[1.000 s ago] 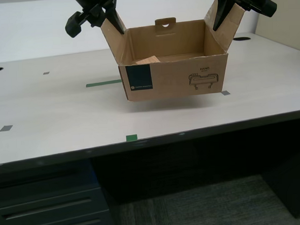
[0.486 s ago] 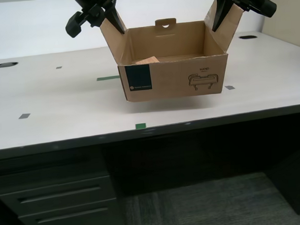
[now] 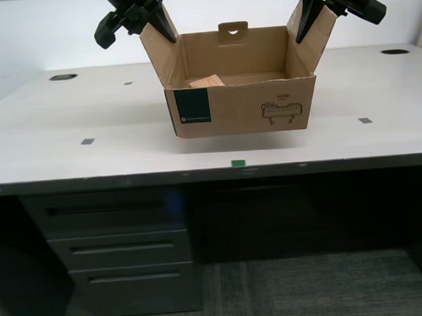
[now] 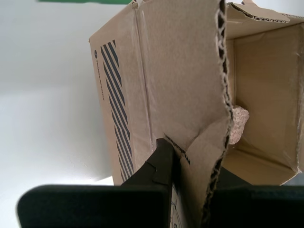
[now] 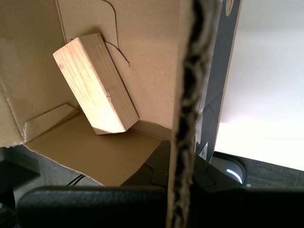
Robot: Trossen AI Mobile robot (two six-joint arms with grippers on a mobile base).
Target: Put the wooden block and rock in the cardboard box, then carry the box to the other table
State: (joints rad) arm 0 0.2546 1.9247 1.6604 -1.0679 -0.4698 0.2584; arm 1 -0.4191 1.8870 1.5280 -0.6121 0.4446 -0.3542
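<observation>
Upper left of the exterior view: our first gripper (image 3: 166,31) clenched on one flap of the cardboard box (image 3: 244,115). Centre: the box holds the wooden block (image 3: 207,81) and the rock (image 4: 237,124). Upper right: our second gripper (image 3: 305,26) clenched on the opposite flap. We judge loading done, with the carry to the other table, not in view, left to do.

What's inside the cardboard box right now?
The cardboard box holds the wooden block, lying against an inner wall, and the rock at the opposite end. Its front wall hides most of the floor in the exterior view.

wooden block (image 3: 207,81) and rock (image 4: 236,124) inside cardboard box (image 3: 241,110), box above tabletop (image 3: 92,127)
</observation>
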